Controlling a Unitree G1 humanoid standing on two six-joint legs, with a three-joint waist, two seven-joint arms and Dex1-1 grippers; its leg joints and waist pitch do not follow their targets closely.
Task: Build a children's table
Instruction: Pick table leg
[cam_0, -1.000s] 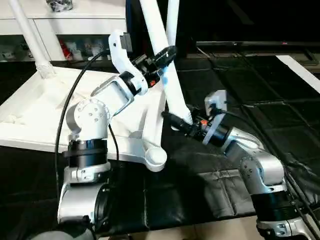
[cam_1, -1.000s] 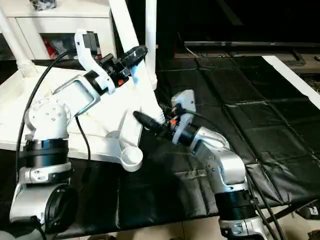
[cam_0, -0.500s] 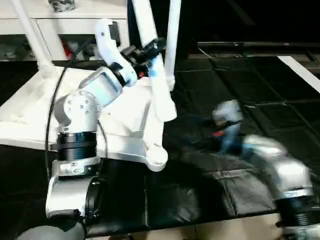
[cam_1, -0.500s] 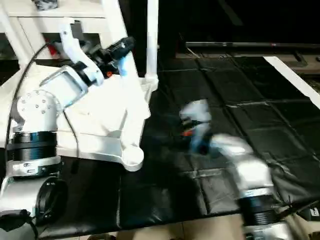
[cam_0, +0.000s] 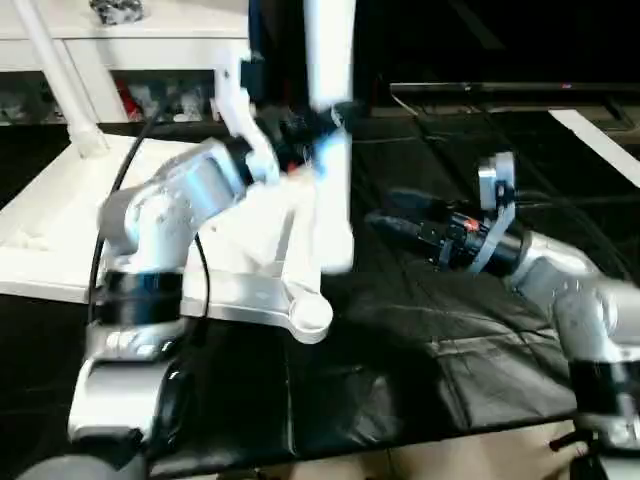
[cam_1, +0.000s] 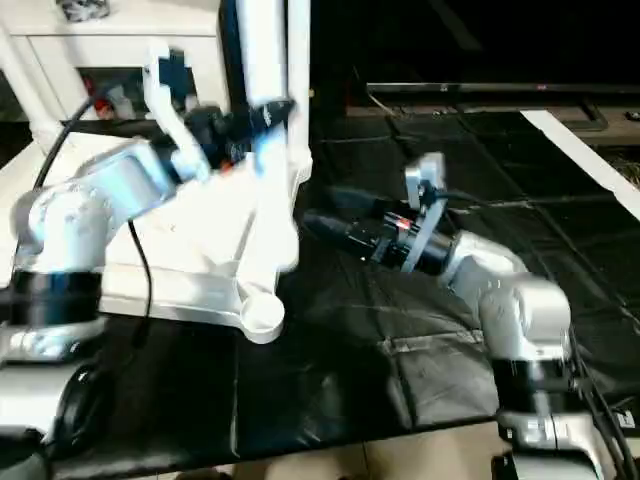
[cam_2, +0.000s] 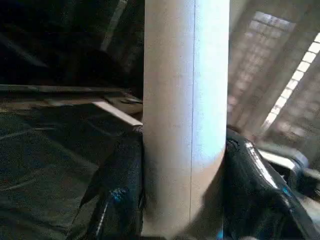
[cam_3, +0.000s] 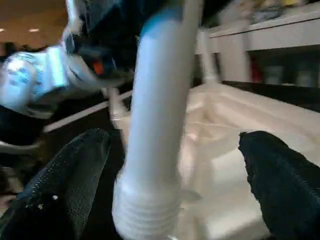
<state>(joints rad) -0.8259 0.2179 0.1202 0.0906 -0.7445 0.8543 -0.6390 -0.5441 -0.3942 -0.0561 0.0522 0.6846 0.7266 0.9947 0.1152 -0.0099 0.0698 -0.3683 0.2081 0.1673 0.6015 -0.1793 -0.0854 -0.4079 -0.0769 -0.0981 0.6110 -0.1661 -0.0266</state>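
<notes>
The children's table top (cam_0: 60, 240) lies upside down on the left, white, with an empty round corner socket (cam_0: 312, 315) at its near right corner. One white leg (cam_0: 55, 75) stands in the far left socket. My left gripper (cam_0: 318, 135) is shut on another white leg (cam_0: 330, 60), which it holds nearly upright, its lower end (cam_0: 338, 260) hanging above the top's right edge. The left wrist view shows this leg (cam_2: 185, 100) clamped between both black fingers (cam_2: 120, 200). My right gripper (cam_0: 385, 218) stands open to the right of the leg, apart from it, its fingers (cam_3: 65, 185) spread wide.
A white cabinet (cam_0: 130, 40) stands behind the table top. Black padded mats (cam_0: 450, 330) cover the work table under my right arm. A white strip (cam_0: 600, 140) lies at the far right, and a third leg (cam_1: 298, 90) rises just behind the held one.
My left gripper has swung the leg from a slant to nearly upright, bringing its lower end down. My right gripper has left that lower end, drawn back to the right and opened wider.
</notes>
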